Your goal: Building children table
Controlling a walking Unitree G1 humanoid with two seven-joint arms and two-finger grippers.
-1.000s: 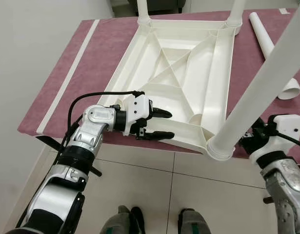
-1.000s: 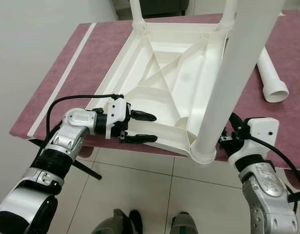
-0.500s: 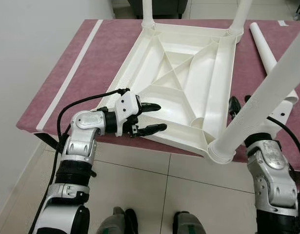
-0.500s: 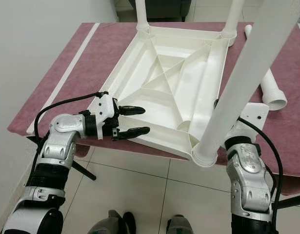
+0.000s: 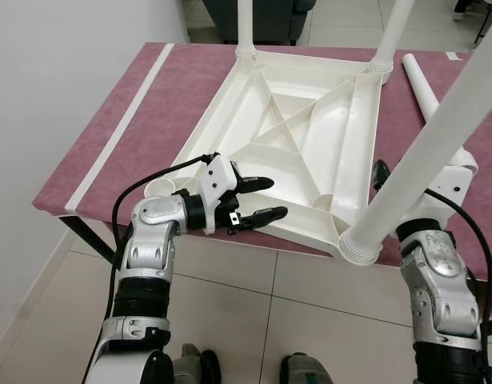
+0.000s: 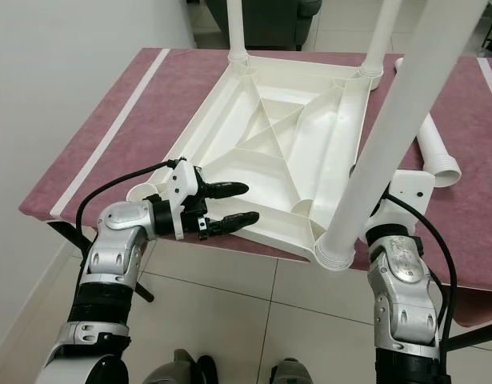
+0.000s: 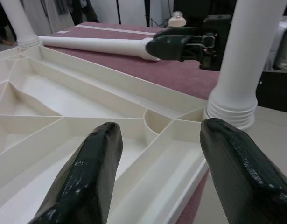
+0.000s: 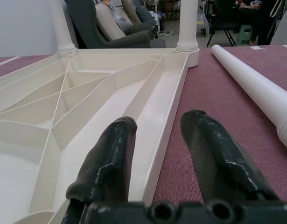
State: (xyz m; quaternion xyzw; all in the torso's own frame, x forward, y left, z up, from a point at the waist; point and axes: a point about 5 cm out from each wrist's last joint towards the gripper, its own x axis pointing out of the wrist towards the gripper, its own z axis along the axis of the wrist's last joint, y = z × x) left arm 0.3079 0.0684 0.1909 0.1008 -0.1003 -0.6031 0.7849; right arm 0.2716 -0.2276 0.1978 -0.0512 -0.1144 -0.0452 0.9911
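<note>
Tabletop: the white plastic children's tabletop [image 5: 298, 152] lies upside down, ribbed underside up, on a work table under a maroon cloth [image 5: 142, 120]; its near edge overhangs the cloth's front edge.

Legs, counted: four white tube legs. Three stand in corner sockets: far left [image 5: 244, 24], far right [image 5: 394, 28], and near right [image 5: 426, 152], which rises close past the camera. The fourth leg [image 5: 426, 84] lies loose on the cloth, right of the tabletop.

Open socket: the near-left corner socket [image 5: 159, 187] has no leg in it.

Left gripper: the left gripper [image 5: 258, 198] hovers at the tabletop's near edge, fingers spread, holding nothing.

Right gripper: the right gripper [image 8: 157, 154] sits low at the tabletop's right edge, behind the near-right leg, fingers apart and empty, pointing along the rim with the loose leg just beside.

Change: a second ago the right gripper was just right of the near-right leg; it has since shifted slightly, in behind that leg. The left gripper has barely shifted.

Meaning: probably the third leg is seated, and fetching the loose fourth leg comes next.
</note>
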